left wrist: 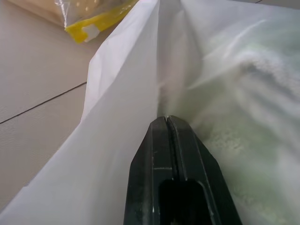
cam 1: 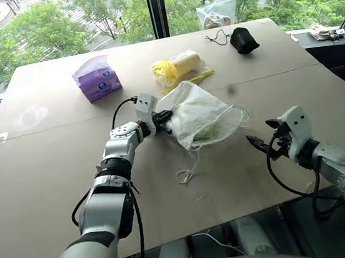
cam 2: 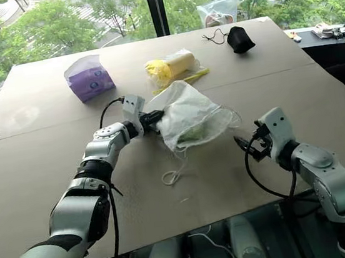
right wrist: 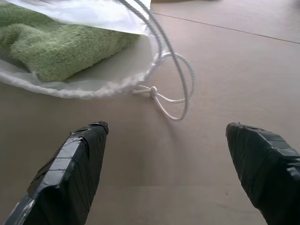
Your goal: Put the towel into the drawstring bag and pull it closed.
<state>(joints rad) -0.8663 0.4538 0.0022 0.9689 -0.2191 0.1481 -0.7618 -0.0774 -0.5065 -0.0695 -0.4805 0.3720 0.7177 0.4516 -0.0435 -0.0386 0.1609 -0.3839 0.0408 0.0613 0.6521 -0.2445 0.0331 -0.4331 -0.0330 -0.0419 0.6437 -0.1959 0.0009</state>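
The white translucent drawstring bag (cam 1: 199, 113) lies at the table's middle, its left edge raised. My left gripper (cam 1: 164, 119) is shut on that edge; in the left wrist view its fingertips (left wrist: 167, 121) meet at a fold of the fabric. The pale green towel (right wrist: 56, 47) sits inside the bag, showing through the open mouth that faces my right gripper. A knotted white cord (right wrist: 173, 93) loops out of the mouth onto the table, and another cord loop (cam 1: 187, 172) lies in front of the bag. My right gripper (cam 1: 259, 143) stands open to the right of the bag, apart from it, holding nothing.
A purple tissue pack (cam 1: 97, 78) lies at the back left. Yellow items in clear plastic (cam 1: 177, 67) sit just behind the bag. A black pouch with a cord (cam 1: 243, 40) is at the back right. The table's near edge (cam 1: 234, 219) runs under my arms.
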